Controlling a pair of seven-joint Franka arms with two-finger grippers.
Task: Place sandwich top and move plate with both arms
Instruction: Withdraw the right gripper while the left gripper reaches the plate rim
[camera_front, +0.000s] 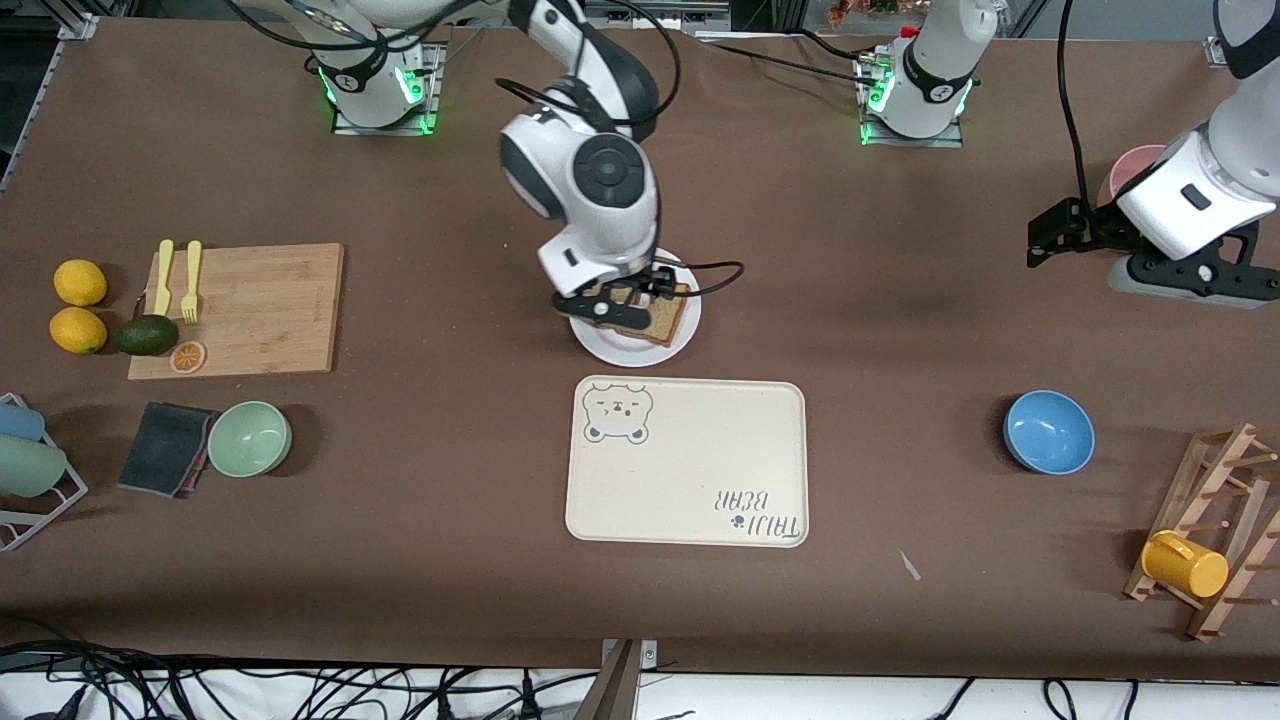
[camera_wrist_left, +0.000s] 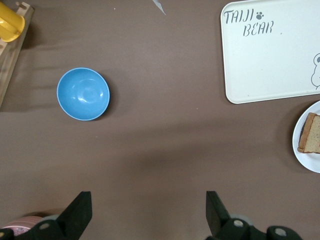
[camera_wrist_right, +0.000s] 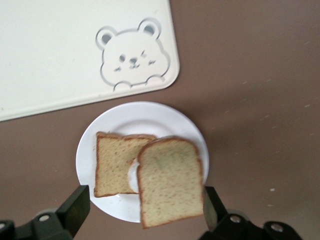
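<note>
The white plate (camera_front: 610, 345) sits mid-table, just farther from the front camera than the bear tray. On it lies a bread slice (camera_wrist_right: 115, 165) with a bit of egg white showing at its edge. The sandwich top (camera_wrist_right: 170, 182), plain speckled bread, sits askew over that slice, overhanging the plate's rim. My right gripper (camera_wrist_right: 145, 192) is open and high over the plate (camera_wrist_right: 125, 120), its fingers wider than the slice. It also shows in the front view (camera_front: 625, 295). My left gripper (camera_front: 1040, 245) is open and empty, waiting at the left arm's end of the table (camera_wrist_left: 148, 197).
The cream bear tray (camera_front: 690, 465) lies just nearer the front camera than the plate. A blue bowl (camera_front: 1048, 430) and a wooden rack with a yellow mug (camera_front: 1185, 565) are toward the left arm's end. A cutting board (camera_front: 250, 310), green bowl (camera_front: 250, 438) and fruit are toward the right arm's end.
</note>
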